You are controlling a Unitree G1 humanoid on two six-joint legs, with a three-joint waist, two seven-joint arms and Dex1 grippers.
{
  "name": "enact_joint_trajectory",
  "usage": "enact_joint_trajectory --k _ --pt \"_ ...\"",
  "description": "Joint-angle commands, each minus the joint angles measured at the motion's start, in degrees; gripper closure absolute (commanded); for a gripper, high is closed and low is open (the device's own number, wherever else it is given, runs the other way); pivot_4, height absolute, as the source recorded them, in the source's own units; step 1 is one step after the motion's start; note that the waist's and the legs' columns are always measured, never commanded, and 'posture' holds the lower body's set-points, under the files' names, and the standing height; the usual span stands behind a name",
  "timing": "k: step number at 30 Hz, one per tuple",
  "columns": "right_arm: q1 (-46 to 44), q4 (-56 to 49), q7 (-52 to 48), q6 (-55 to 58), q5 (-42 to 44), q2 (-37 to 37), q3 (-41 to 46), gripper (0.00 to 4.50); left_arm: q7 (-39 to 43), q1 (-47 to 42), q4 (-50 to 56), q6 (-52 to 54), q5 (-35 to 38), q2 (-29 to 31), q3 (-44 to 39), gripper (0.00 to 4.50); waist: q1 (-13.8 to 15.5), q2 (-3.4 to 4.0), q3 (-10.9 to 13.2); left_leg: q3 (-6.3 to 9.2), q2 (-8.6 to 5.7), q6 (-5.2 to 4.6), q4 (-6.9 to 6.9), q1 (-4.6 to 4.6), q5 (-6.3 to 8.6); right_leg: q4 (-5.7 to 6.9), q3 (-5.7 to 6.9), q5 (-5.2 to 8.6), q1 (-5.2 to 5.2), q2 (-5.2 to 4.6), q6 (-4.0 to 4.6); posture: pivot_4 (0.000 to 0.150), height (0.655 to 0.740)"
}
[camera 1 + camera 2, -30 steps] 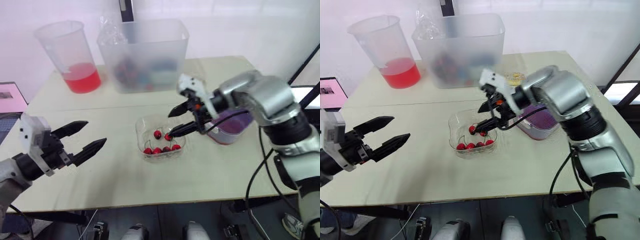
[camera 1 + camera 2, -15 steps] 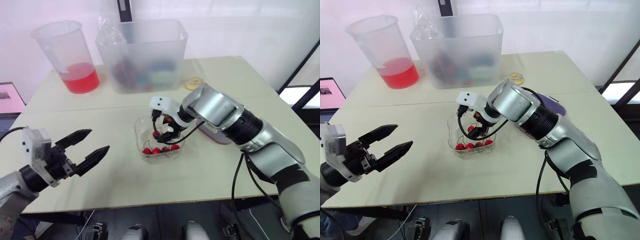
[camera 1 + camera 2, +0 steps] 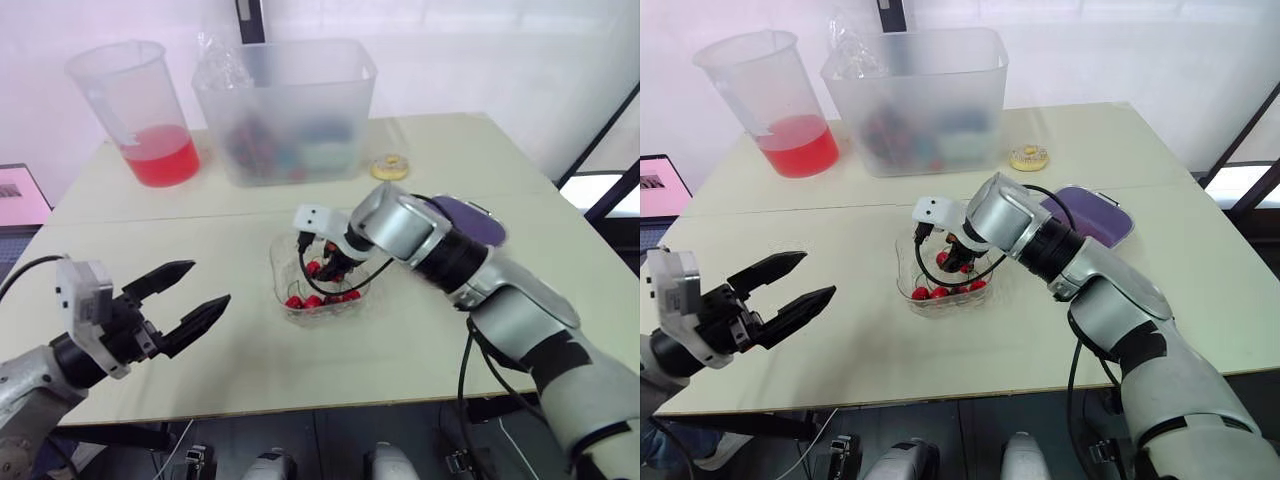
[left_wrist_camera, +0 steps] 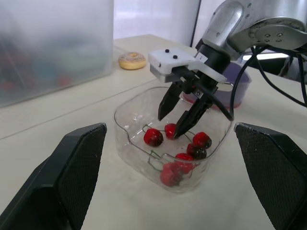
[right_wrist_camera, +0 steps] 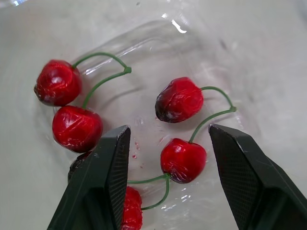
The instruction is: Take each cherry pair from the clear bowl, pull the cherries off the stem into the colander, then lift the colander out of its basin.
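Both your claws gape released: right claw [image 4: 171, 125] in the clear bowl [image 4: 125, 132] straddling a cherry pair [image 5: 183, 160], left claw [image 3: 208, 284] aside.

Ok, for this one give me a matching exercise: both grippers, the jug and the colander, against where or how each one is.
Things:
1. right gripper
2. left gripper
3. jug
4. colander

Descriptions:
A. purple, to the right of the bowl
B. open, in the air to the left of the bowl
C. partly filled with red liquid
D. open, reaching down into the bowl

Pairs: 1-D, 2-B, 3-C, 4-A
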State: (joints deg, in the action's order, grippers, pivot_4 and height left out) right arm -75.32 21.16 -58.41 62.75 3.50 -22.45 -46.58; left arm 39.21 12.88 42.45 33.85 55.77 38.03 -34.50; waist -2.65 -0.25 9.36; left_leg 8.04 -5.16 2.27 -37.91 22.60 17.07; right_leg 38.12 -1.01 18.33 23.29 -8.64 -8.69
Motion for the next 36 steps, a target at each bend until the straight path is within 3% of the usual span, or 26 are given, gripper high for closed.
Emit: enact_joint_trajectory --k 1,23,26,32,36 --pt "-0.9 1.8 0.7 -1.8 -2.4 1.6 0.7 1.76 -0.4 -0.1 1.7 -1.5 1.9 0.3 -0.1 0.00 0.0 0.00 0.0 0.00 0.00 0.01 0.00 0.00 0.00 0.00 0.00 0.00 0.00 0.00 0.00 0.150 0.7400" --pt "-0.5 5.9 -4.1 -2.3 -9.9 3.0 -2.2 1.76 -3.3 1.1 3.3 -1.4 2.7 3.0 1.6 0.00 0.0 0.01 0.0 0.00 0.00 0.01 0.01 0.00 0.00 -0.01 0.00 0.00 0.00 0.00 0.00 0.150 0.7400" --pt "-0.5 6.1 -3.7 -2.5 -10.2 3.7 -1.2 2.58 -3.5 0.5 3.1 -1.4 2.6 3.7 2.1 0.00 0.0 0.01 0.0 0.00 0.00 0.01 0.01 0.00 0.00 -0.01 0.00 0.00 0.01 0.00 0.00 0.150 0.7400" --pt "-1.1 4.3 -4.5 -2.2 -10.0 3.2 0.0 2.58 -3.0 0.0 2.1 -1.6 2.3 4.1 2.5 0.00 0.0 0.01 0.0 0.00 0.00 0.02 0.02 0.00 0.00 -0.01 0.00 0.00 0.01 0.00 0.00 0.150 0.7400" --pt "-0.8 -2.4 -6.6 -4.0 -9.2 -0.4 1.9 2.58 -2.7 -0.5 1.1 -2.1 2.2 3.9 2.5 0.00 0.0 0.02 0.0 0.00 0.00 0.02 0.03 0.00 0.00 -0.01 0.00 0.00 0.02 0.00 0.00 0.150 0.7400"
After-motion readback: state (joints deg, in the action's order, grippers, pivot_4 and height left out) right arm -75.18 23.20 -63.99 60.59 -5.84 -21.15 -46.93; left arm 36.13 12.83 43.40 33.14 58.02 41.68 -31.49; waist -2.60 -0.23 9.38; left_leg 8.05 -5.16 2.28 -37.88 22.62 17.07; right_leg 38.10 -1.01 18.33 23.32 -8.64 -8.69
